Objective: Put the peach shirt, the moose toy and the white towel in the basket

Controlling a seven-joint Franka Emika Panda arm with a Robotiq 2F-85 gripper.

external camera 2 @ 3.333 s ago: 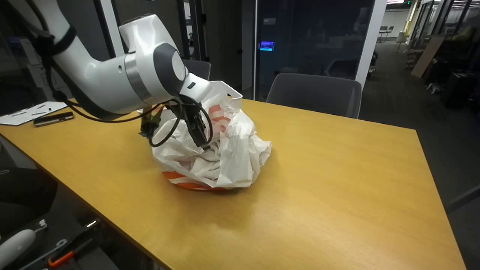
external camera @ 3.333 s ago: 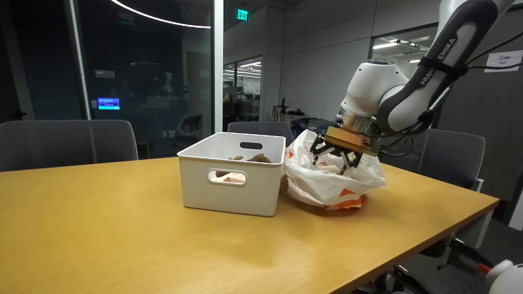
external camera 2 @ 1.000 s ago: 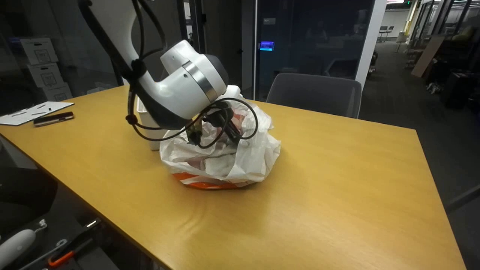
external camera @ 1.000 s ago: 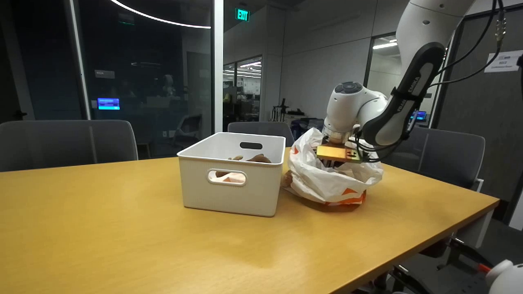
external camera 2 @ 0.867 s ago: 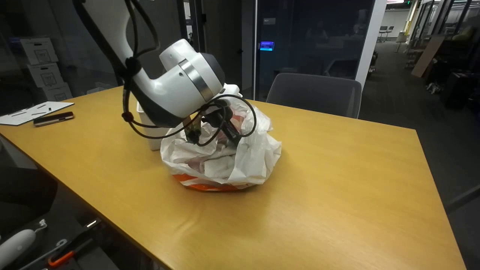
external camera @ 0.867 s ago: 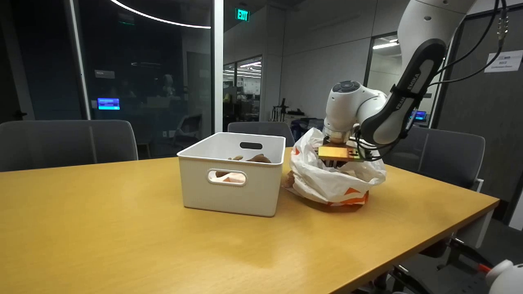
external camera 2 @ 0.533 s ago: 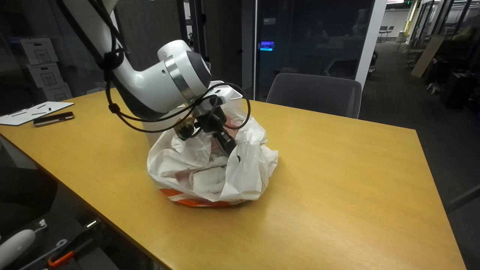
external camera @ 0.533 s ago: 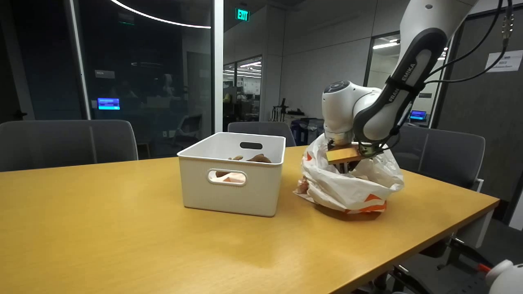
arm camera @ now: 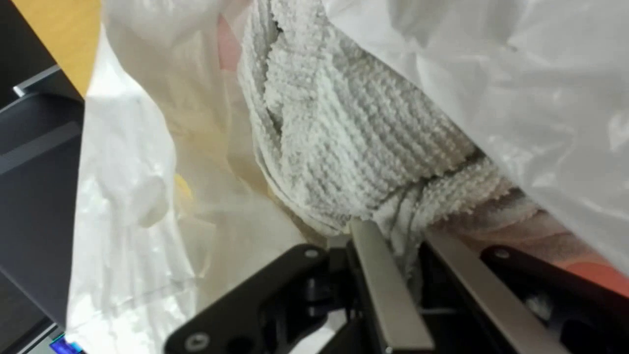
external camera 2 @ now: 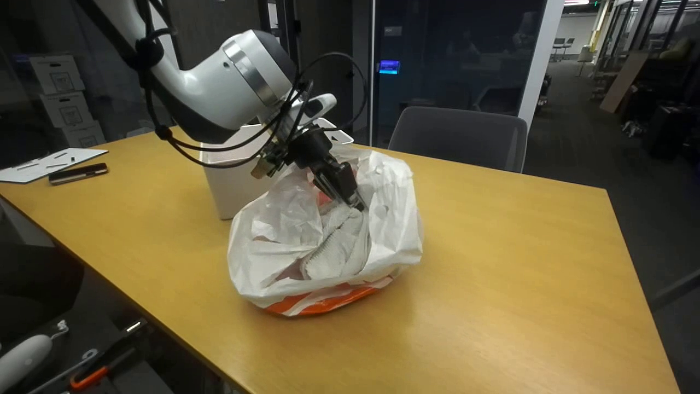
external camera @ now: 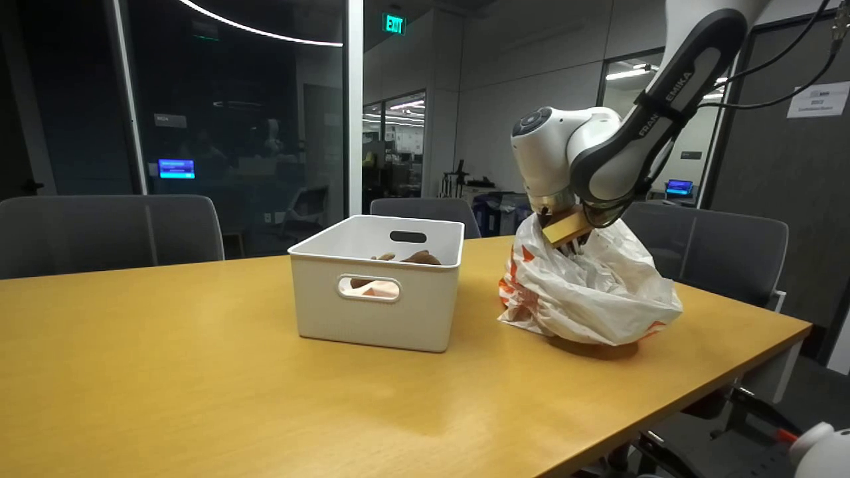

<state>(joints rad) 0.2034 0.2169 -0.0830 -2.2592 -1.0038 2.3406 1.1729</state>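
Observation:
The white towel [arm camera: 354, 128] bunches inside the plastic bag, and a fold of it runs up between the fingers of my gripper [arm camera: 395, 233], shut on it. In an exterior view the same towel [external camera 2: 339, 246] stretches up from the bag's inside to the fingertips. The white basket [external camera: 372, 320] stands apart from the bag. Over its front rim shows a brown plush part [external camera: 422, 257], apparently the moose toy. Peach cloth [external camera: 383, 289], seemingly the peach shirt, appears through the basket's handle hole. Most of both is hidden by the basket wall.
The white plastic bag [external camera: 597, 312] with orange print sits open on the wooden table [external camera 2: 492, 262], its crumpled rim standing around my gripper. Several chairs [external camera: 109, 236] line the table. A dark flat object [external camera 2: 78, 173] and a white sheet [external camera 2: 41, 166] lie near the table's edge.
Open in the bag's mouth in the oldest frames, my gripper has shut on the towel and risen slightly. The towel is drawn upward; the bag has shifted away from the basket.

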